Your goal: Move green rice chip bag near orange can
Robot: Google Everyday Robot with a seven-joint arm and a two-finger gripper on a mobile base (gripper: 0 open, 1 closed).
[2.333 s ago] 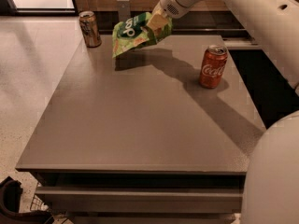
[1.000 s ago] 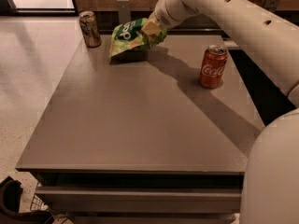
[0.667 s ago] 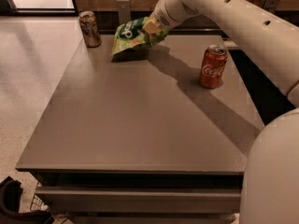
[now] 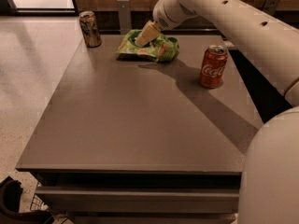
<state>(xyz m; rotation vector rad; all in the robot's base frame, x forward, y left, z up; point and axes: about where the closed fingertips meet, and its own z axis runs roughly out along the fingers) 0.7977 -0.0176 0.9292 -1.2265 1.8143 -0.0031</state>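
Observation:
The green rice chip bag (image 4: 154, 49) lies flat on the far part of the grey table (image 4: 135, 125), crinkled, with its light-green face up. My gripper (image 4: 141, 40) reaches down from the upper right and is open just above the bag's left half, covering part of it. A brownish-orange can (image 4: 89, 29) stands upright at the table's far left corner, about a can's width to the left of the bag.
A red Coca-Cola can (image 4: 212, 66) stands upright at the right side of the table, to the right of the bag. My white arm (image 4: 243, 22) spans the upper right. A wooden wall and metal brackets (image 4: 124, 13) run behind the table.
The bag was held tilted up above the table; now it has come down and lies flat on the far part of the table, with the gripper open above it. The cans have not moved.

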